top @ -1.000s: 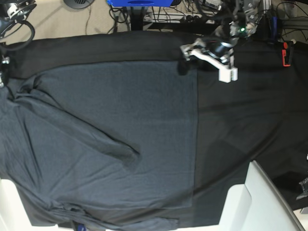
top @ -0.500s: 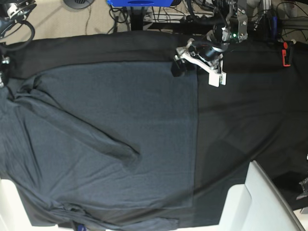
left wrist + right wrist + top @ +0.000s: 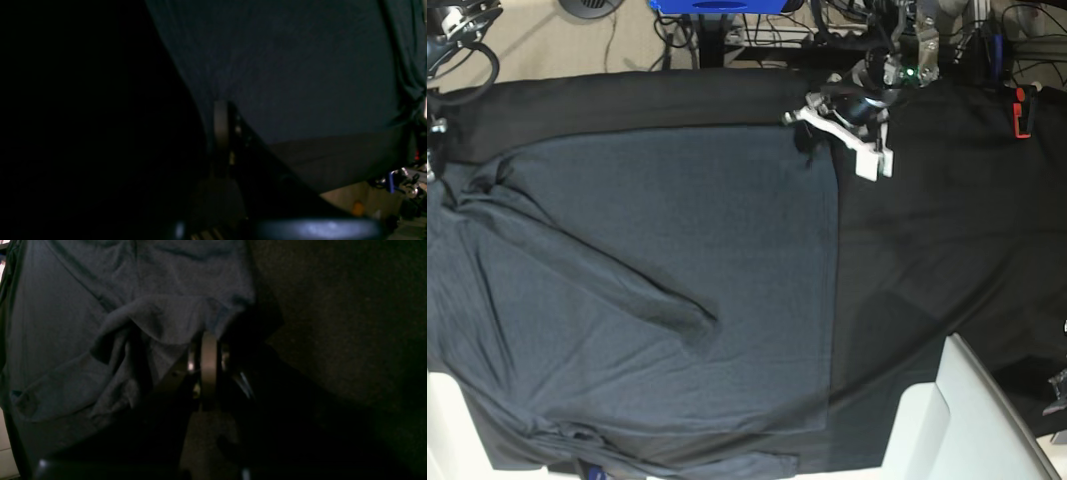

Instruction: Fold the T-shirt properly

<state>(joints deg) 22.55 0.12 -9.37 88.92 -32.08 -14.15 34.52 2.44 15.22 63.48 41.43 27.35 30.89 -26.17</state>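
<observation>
The dark slate-grey T-shirt (image 3: 657,270) lies spread on the black table cloth (image 3: 927,230), with a sleeve folded diagonally across its middle. My left gripper (image 3: 810,133) sits at the shirt's far right corner. In the left wrist view its fingers (image 3: 221,113) are pressed together at the edge of the T-shirt (image 3: 283,66). In the right wrist view my right gripper (image 3: 208,336) is shut on a bunched fold of the T-shirt (image 3: 100,306), next to bare black cloth (image 3: 333,306). The base view does not clearly show the right gripper.
A red clip (image 3: 1023,110) stands at the far right of the table. White panels (image 3: 947,420) rise at the near right, and another white panel (image 3: 447,430) sits at the near left. Cables and a blue object (image 3: 717,5) lie beyond the far edge.
My left gripper has moved left onto the shirt's far right corner and closed from open to shut. The shirt has barely shifted.
</observation>
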